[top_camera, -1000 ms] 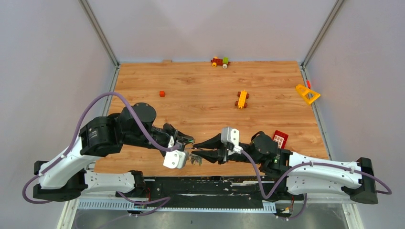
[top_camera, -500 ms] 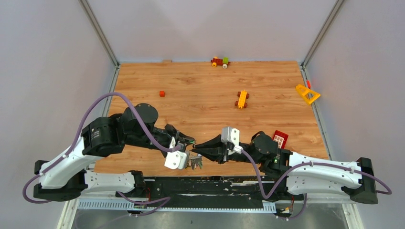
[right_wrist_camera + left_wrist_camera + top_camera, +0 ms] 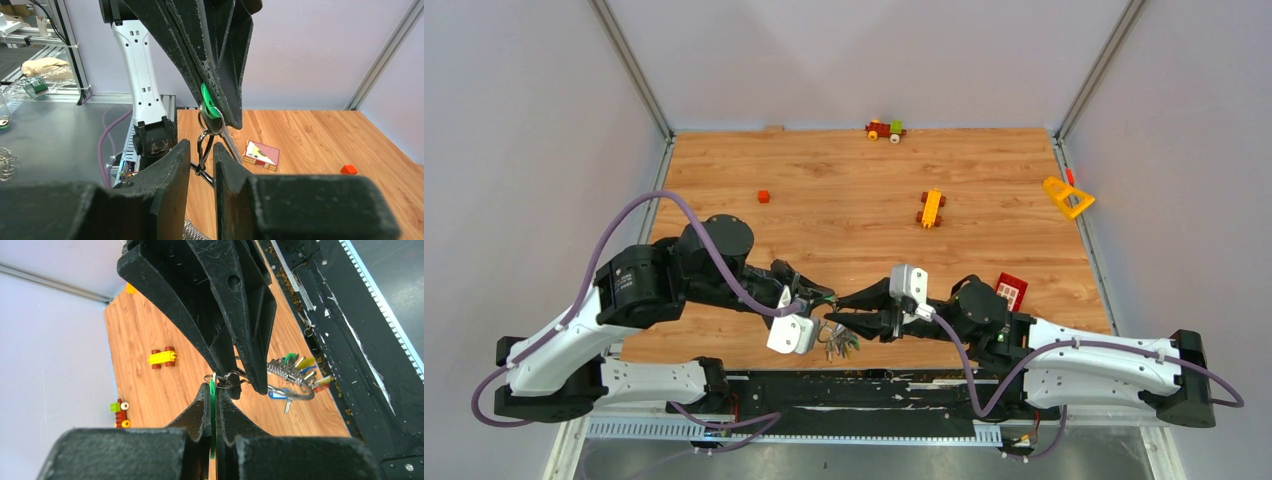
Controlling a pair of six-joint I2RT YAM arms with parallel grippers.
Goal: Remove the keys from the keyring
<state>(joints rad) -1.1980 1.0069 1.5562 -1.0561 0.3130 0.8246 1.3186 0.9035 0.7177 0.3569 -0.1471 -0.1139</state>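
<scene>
Wood-grain table (image 3: 844,240) carried scattered toys. Small red brick (image 3: 763,196) lay left of middle. Brown-green toy car (image 3: 885,130) sat at far edge. Yellow toy car (image 3: 932,208) lay right of middle. Yellow triangle piece (image 3: 1067,197) sat at right rim. Red flat tile (image 3: 1010,291) lay near right side. Keys (image 3: 839,343) were at near edge; hanging above the table.

High above the table (image 3: 844,240), the left gripper (image 3: 822,298) and right gripper (image 3: 840,312) meet tip to tip at the near edge, the left at 9 o'clock of the right. The keyring (image 3: 300,398) and keys (image 3: 840,343) sit at 6 o'clock of that meeting point. From there a small brick (image 3: 763,196) lies at 11 o'clock, a wheeled toy (image 3: 885,130) just past 12 by the far edge, a toy car (image 3: 932,208) between 1 and 2, a triangular piece (image 3: 1068,197) at 2 on the right edge, and a flat tile (image 3: 1010,291) at 3.
</scene>
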